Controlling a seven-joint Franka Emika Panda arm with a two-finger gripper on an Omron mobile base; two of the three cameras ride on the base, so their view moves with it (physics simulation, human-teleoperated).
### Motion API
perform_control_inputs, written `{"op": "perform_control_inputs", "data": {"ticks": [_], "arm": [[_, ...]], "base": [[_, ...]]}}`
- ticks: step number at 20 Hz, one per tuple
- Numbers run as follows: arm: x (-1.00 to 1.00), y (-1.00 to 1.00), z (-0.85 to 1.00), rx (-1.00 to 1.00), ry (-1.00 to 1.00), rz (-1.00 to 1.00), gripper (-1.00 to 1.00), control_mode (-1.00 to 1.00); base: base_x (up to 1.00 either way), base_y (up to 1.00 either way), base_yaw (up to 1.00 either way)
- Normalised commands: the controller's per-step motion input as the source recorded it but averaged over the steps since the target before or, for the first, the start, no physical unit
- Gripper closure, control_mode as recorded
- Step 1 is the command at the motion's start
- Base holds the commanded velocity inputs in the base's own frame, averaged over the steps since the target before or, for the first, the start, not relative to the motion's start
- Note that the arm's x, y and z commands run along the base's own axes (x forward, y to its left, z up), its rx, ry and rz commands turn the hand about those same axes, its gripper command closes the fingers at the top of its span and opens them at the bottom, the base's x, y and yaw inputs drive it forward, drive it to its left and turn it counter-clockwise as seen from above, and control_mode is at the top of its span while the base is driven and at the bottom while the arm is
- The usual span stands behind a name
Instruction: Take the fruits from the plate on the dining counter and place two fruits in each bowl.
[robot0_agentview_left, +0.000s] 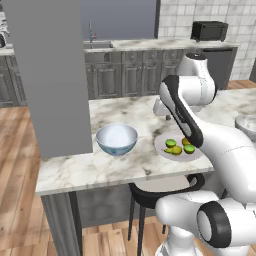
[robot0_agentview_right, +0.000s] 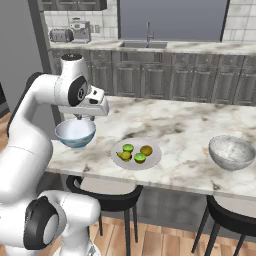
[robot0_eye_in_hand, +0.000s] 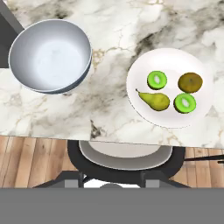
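All four fruits sit on the plate (robot0_eye_in_hand: 170, 87): two lime-green halves (robot0_eye_in_hand: 157, 80), a pear (robot0_eye_in_hand: 154, 100) and a brown one (robot0_eye_in_hand: 190, 82). Left of the plate stands the blue bowl (robot0_agentview_right: 75, 133); the right base view adds the grey bowl (robot0_agentview_right: 231, 152) far right of it on the table (robot0_agentview_right: 180, 125). The hand (robot0_agentview_right: 80, 118) hangs above the table between the blue bowl and the plate, fingers close together, holding nothing.
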Motion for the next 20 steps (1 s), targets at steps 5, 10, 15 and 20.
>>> {"op": "perform_control_inputs", "data": {"ticks": [5, 10, 15, 20], "arm": [[-0.16, -0.13, -0.11, 0.0, 0.0, 0.0, -1.0, -1.0], [-0.21, -0.45, -0.26, 0.0, 0.03, 0.05, -1.0, -1.0], [-0.13, -0.45, -0.34, 0.0, 0.0, 0.09, -1.0, -1.0], [0.03, -0.28, -0.46, -0.04, 0.02, 0.06, -1.0, -1.0]], "base": [[0.0, 0.0, 0.0], [0.0, 0.0, 0.0], [0.0, 0.0, 0.0], [0.0, 0.0, 0.0]]}}
